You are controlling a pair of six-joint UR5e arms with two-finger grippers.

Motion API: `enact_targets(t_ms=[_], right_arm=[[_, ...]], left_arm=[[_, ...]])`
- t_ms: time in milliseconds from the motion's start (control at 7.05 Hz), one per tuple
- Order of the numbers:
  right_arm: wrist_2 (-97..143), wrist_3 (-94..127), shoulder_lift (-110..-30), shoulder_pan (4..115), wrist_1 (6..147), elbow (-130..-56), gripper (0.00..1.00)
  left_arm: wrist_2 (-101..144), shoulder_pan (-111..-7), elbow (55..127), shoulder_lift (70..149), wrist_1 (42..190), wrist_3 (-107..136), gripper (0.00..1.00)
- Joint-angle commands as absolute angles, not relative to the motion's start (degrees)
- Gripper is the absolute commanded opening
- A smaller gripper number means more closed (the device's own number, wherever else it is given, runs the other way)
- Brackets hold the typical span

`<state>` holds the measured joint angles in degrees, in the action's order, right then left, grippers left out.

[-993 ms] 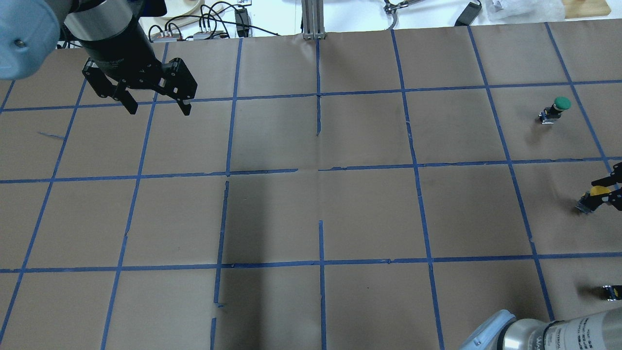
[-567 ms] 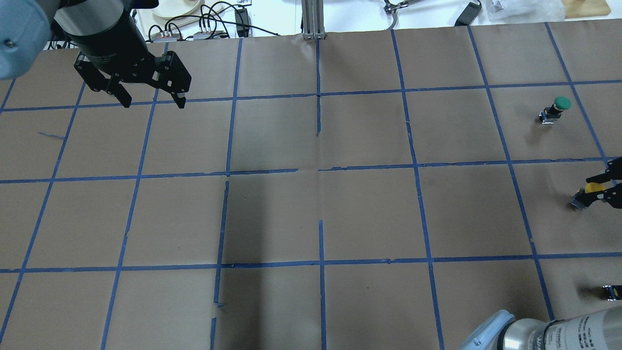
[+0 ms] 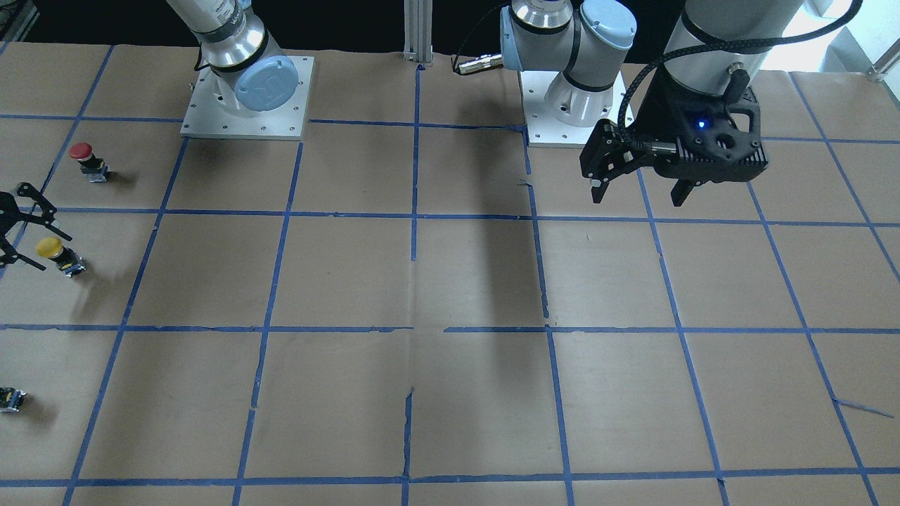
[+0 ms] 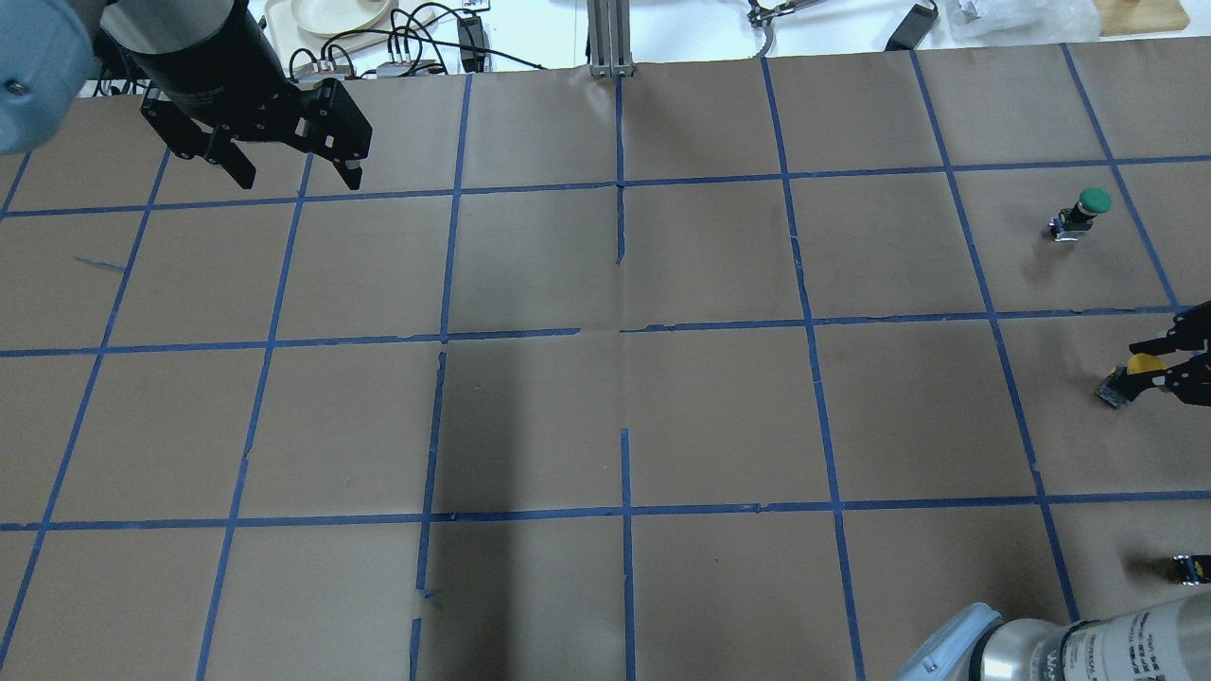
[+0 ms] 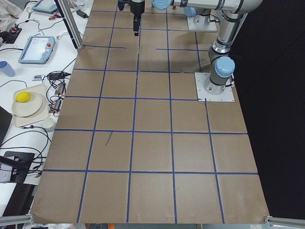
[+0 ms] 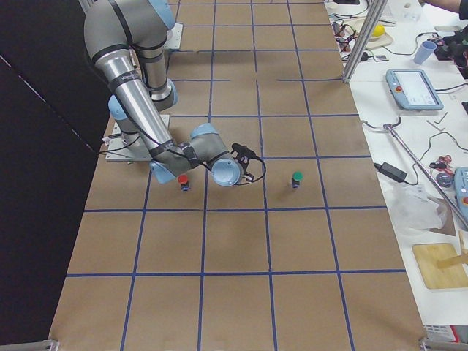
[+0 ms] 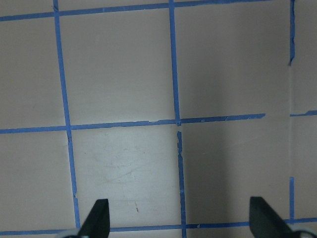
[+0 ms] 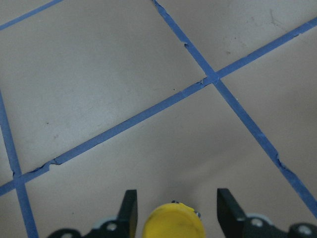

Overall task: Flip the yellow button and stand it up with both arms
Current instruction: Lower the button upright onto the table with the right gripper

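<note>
The yellow button (image 3: 53,253) stands cap up on the brown paper near the table's right end; it also shows in the overhead view (image 4: 1131,374). My right gripper (image 3: 31,242) is open, one finger on each side of the button. The right wrist view shows the yellow cap (image 8: 173,222) between the fingers (image 8: 128,208) with a gap on each side. My left gripper (image 4: 296,180) is open and empty, high over the left side of the table. It also shows in the front view (image 3: 638,200) and the left wrist view (image 7: 181,218).
A red-capped button (image 3: 83,156) stands on the robot's side of the yellow one. A green-capped button (image 4: 1088,208) stands beyond it. A small dark part (image 4: 1190,567) lies at the overhead view's right edge. Both arm bases (image 3: 246,91) are bolted at the table's near edge.
The left gripper has moved up and back toward the table's far edge. The yellow button and the right gripper's fingers have shifted a little to the left in the overhead view.
</note>
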<state>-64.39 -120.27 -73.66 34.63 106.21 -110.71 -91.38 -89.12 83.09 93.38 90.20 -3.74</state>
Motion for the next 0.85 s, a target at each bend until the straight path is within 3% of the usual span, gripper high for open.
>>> enact_targets(t_ms=[0,709], right_arm=[[-64.3,-116.3,-74.6,34.5,105.9,-110.6,1.0],[-71.3,-81.9,-91.0,41.4,100.8,-110.1,1.0]], left_arm=[[-91.2,-89.3,83.5,93.3,90.2,-3.7,1.0],[-91.2,-88.9,82.9,93.1,90.1,-3.8,1.0]])
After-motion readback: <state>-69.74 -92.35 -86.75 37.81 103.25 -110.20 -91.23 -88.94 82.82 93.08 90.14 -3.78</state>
